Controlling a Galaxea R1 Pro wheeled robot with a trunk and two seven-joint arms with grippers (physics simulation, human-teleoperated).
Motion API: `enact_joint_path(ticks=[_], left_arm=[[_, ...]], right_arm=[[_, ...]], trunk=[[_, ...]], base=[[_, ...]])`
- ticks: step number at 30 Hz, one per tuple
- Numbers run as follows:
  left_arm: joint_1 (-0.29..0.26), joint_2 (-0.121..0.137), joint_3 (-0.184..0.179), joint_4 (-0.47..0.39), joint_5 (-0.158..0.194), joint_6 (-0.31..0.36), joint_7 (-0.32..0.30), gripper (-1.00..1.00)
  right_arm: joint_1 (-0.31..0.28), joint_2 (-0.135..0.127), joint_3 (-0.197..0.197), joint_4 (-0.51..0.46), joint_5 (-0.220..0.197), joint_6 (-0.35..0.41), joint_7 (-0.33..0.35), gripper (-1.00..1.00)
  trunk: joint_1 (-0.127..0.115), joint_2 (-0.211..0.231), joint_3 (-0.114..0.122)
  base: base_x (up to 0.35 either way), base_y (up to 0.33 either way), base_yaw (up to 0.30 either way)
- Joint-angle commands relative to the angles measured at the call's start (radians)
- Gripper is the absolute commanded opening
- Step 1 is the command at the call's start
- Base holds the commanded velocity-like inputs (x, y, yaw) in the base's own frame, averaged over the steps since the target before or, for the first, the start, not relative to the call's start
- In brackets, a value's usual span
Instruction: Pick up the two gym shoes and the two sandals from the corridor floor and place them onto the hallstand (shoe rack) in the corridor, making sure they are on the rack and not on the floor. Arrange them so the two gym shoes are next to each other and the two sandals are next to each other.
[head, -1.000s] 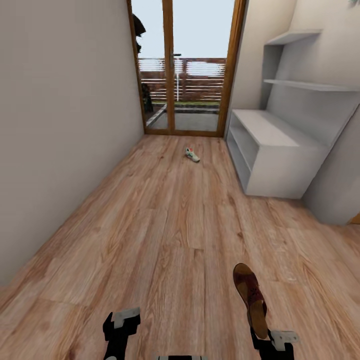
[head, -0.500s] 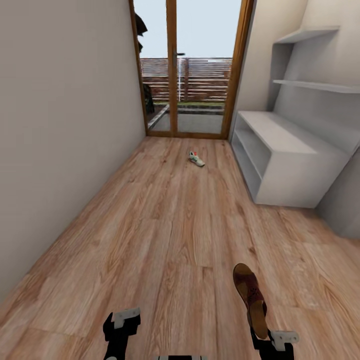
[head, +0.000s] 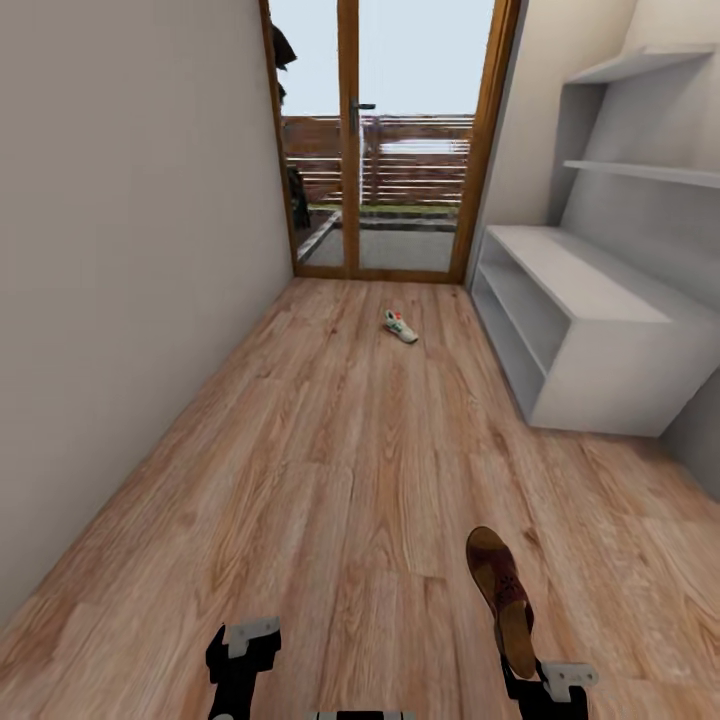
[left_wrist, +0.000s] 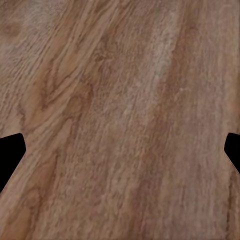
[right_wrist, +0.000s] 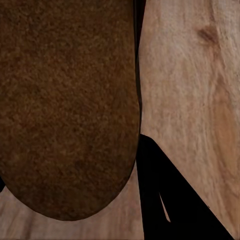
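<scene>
Nearest, at the bottom right of the head view, the right claw (head: 545, 683) holds a dark brown sandal (head: 502, 597) by its heel end, the shoe sticking forward and away from the robot above the corridor floor (head: 330, 470). Its upper is woven brown leather with a tan insole showing along the near part. In the right wrist view the sandal (right_wrist: 67, 107) shows as a broad, grainy brown surface with a rounded end, one dark finger (right_wrist: 165, 195) beside it and pale planks behind.

The left claw (head: 238, 655) sits low at the bottom left, empty; in its wrist view the two dark fingertips (left_wrist: 10, 155) stand wide apart at the edges, with bare wood-grain floor (left_wrist: 120, 120) between them.

Farther off, a white gym shoe (head: 401, 326) with green stripes and a red patch lies on the floor in mid-corridor, short of the glass door (head: 385, 140). The pale grey hallstand (head: 590, 330) stands along the right wall, its bench top over open slots and two floating shelves above.

Since the earlier frames the whole view has shifted: the door, shoe and hallstand sit larger and lower, while both arms keep the same pose.
</scene>
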Motion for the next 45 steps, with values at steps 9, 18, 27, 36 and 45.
enact_joint_path(ticks=[9,18,27,36,45], left_arm=[[-0.001,0.001,-0.009,0.003,0.01,-0.004,0.005,1.0],[-0.001,0.001,-0.009,0.003,0.01,-0.004,0.005,1.0],[-0.001,0.001,-0.009,0.003,0.01,-0.004,0.005,1.0],[-0.001,0.001,-0.009,0.003,0.01,-0.004,0.005,1.0],[-0.001,0.001,-0.009,0.003,0.01,-0.004,0.005,1.0]], right_arm=[[-0.001,0.0,0.0,0.001,-0.012,-0.002,0.009,-1.0],[-0.001,0.0,0.0,0.001,-0.012,-0.004,0.009,-1.0],[-0.001,0.0,0.0,0.001,-0.012,-0.003,0.008,-1.0],[-0.001,0.0,0.0,-0.002,-0.014,-0.004,0.007,-1.0],[-0.001,0.0,0.0,-0.001,-0.013,-0.004,0.006,-1.0]], trunk=[[0.0,0.0,-0.001],[0.0,0.0,0.01],[0.0,0.0,0.02],[0.0,0.0,0.02],[0.0,0.0,0.02]], base=[[0.34,0.108,0.0],[0.34,0.108,0.0],[0.34,0.098,0.0],[0.34,0.012,0.0],[0.34,0.0,0.0]])
